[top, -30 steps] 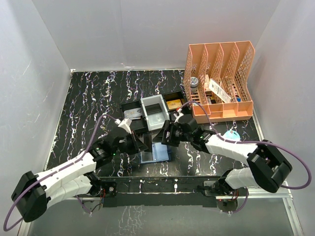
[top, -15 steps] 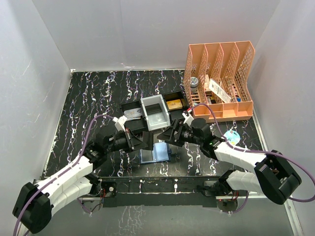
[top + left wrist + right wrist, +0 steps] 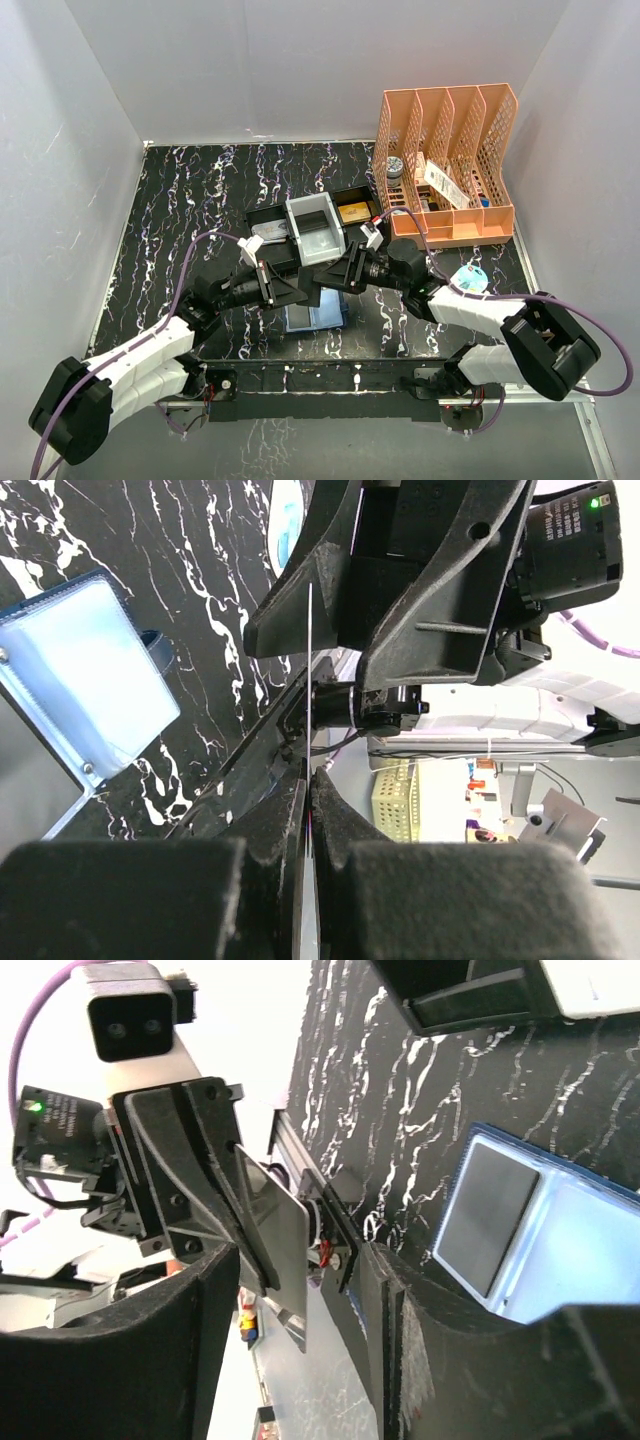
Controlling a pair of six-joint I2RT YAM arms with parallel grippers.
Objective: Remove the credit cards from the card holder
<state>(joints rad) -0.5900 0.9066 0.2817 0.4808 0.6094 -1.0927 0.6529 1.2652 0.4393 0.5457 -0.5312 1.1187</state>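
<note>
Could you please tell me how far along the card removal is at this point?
Done: the card holder lies open on the table, and one credit card is out. In hand: the left end effector pinches that card in the air, with the right end effector open on either side of it. Left: a grey card sits in the holder's pocket.

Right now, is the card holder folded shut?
No, the card holder lies spread open on the table, its pale blue inside facing up.
</note>
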